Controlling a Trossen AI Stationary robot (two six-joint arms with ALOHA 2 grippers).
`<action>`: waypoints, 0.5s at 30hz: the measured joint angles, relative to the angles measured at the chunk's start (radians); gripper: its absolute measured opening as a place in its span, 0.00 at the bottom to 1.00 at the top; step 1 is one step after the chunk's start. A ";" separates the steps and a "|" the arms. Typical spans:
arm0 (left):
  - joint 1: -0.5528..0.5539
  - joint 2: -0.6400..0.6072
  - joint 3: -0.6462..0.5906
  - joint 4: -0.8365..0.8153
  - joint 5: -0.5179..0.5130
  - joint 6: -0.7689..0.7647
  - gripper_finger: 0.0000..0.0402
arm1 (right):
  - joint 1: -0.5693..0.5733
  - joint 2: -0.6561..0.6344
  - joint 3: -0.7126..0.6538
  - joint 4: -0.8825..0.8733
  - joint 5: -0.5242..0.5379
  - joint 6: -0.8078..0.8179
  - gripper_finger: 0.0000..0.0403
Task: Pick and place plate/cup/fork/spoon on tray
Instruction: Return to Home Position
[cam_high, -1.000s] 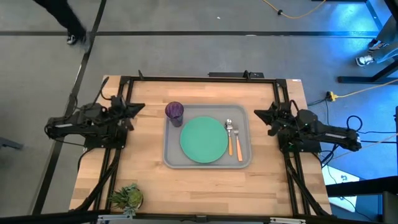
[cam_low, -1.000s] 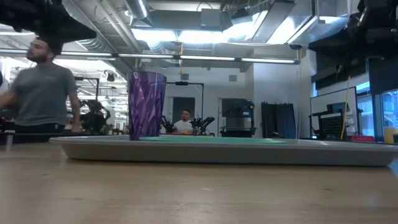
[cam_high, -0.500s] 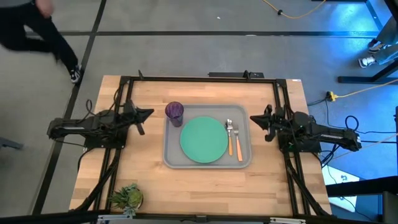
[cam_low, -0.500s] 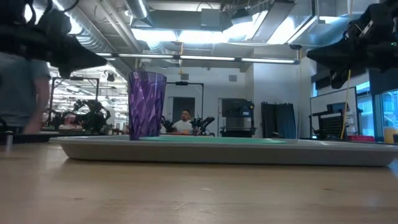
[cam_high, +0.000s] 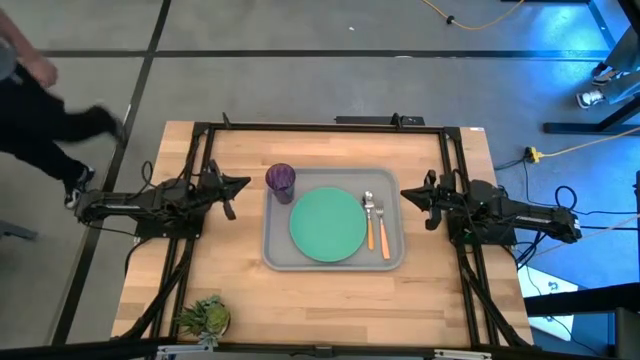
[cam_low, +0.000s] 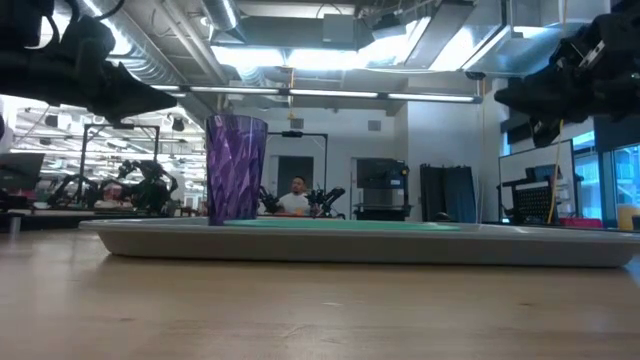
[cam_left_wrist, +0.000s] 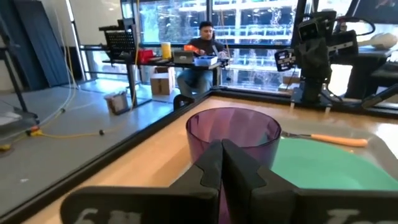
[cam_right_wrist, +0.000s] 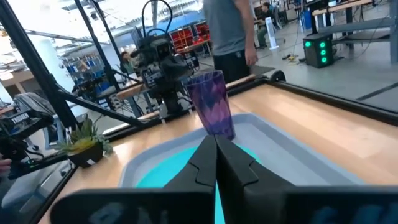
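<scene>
The grey tray (cam_high: 276, 250) lies mid-table. On it lie the mint-green plate (cam_high: 327, 224), the spoon (cam_high: 369, 222) and the fork (cam_high: 381, 230) to the plate's right, and the purple cup (cam_high: 281, 181) stands upright at its far-left corner. My left gripper (cam_high: 238, 186) is shut and empty, left of the tray, pointing at the cup (cam_left_wrist: 233, 134). My right gripper (cam_high: 405, 193) is shut and empty, right of the tray. The cup also shows in the low view (cam_low: 236, 168) and the right wrist view (cam_right_wrist: 212, 111).
A small potted plant (cam_high: 203, 316) stands at the table's near-left corner. A dark frame (cam_high: 330, 125) runs along the table's far edge and both sides. A person (cam_high: 40, 110) walks on the floor beyond the far-left corner.
Both arms have stretched out toward the tray: my left gripper has moved toward the table's right, nearing the cup, and my right gripper toward the table's left. The things on the tray have kept still. The person has walked toward the near side, left of the table.
</scene>
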 joint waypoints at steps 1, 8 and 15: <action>0.000 0.000 0.000 0.000 0.000 0.011 0.00 | 0.000 -0.001 0.000 0.003 0.001 -0.002 0.01; 0.000 0.000 0.000 0.000 0.000 0.020 0.00 | 0.000 -0.001 0.000 0.005 0.002 0.002 0.04; 0.000 0.000 0.000 -0.001 0.000 0.020 0.00 | 0.000 -0.001 0.000 0.005 0.002 0.002 0.05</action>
